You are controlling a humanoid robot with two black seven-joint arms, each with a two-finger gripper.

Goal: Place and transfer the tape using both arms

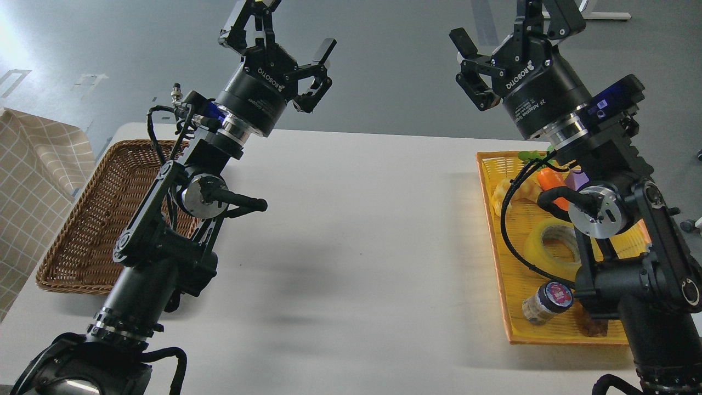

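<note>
The tape [551, 245], a translucent yellow roll with a grey-white core, lies flat in the yellow tray [502, 285] at the right, partly hidden behind my right arm. My left gripper [285, 30] is raised high above the table's far left part, fingers spread open and empty. My right gripper [513, 33] is raised high above the far right, also open and empty, well above the tray. Both grippers are far from the tape.
A brown wicker basket [93, 219] sits at the table's left, behind my left arm. The yellow tray also holds a small jar with a dark lid [545, 303], an orange carrot-like item [551, 184], a pale yellow item [513, 192] and a purple piece [576, 178]. A checked cloth [33, 181] lies at far left.
</note>
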